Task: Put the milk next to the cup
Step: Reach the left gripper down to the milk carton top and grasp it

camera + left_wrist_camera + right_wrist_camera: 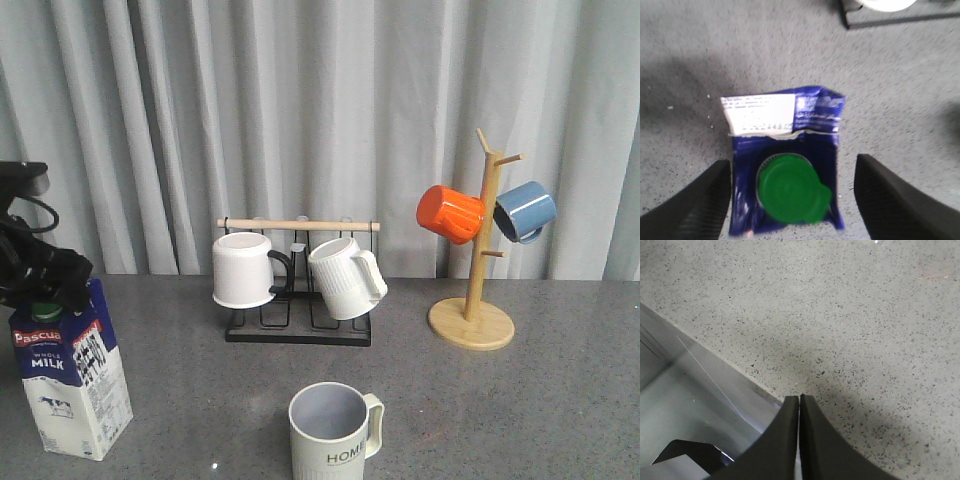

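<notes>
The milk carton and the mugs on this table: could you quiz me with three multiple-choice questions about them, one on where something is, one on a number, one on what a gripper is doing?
1. Where does the milk stand?
A. far left of the table
B. behind the wooden tree
C. inside the rack

2. How many mugs hang on the wooden tree?
A. one
B. two
C. four

3. How is the left gripper?
A. shut on the cup
B. open, astride the carton's top
C. out of sight

Answers:
1. A: the front view shows it at the left edge.
2. B: one orange, one blue.
3. B: one finger shows on each side of the green cap.
</notes>
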Motion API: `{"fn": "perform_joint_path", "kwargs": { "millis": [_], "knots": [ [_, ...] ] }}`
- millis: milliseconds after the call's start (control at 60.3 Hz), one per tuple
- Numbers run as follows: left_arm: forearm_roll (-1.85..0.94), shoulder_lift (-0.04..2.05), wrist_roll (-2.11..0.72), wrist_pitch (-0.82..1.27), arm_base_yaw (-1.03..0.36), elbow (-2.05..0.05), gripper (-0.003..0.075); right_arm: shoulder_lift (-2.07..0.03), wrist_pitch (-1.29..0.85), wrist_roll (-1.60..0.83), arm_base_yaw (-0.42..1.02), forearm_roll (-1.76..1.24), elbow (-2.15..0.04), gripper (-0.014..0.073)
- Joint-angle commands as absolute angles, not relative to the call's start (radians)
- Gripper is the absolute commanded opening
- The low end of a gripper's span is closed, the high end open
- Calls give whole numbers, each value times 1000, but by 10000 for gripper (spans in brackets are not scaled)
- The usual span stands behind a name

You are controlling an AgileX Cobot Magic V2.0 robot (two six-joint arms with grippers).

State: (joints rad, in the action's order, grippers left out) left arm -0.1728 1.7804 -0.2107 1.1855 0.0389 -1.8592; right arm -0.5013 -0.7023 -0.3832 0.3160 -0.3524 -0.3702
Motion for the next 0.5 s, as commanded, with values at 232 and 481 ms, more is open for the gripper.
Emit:
{"fn": "perform_joint_path", "kwargs": {
  "millis": [232, 481],
  "knots": [
    [-175, 1802, -212, 1181, 39, -1890, 485, -504, -638, -390, 312, -362, -397, -5],
    [-183, 1788, -212, 1181, 39, -1890, 275, -504, -633, -390, 312, -362, -397, -5]
  ]
}}
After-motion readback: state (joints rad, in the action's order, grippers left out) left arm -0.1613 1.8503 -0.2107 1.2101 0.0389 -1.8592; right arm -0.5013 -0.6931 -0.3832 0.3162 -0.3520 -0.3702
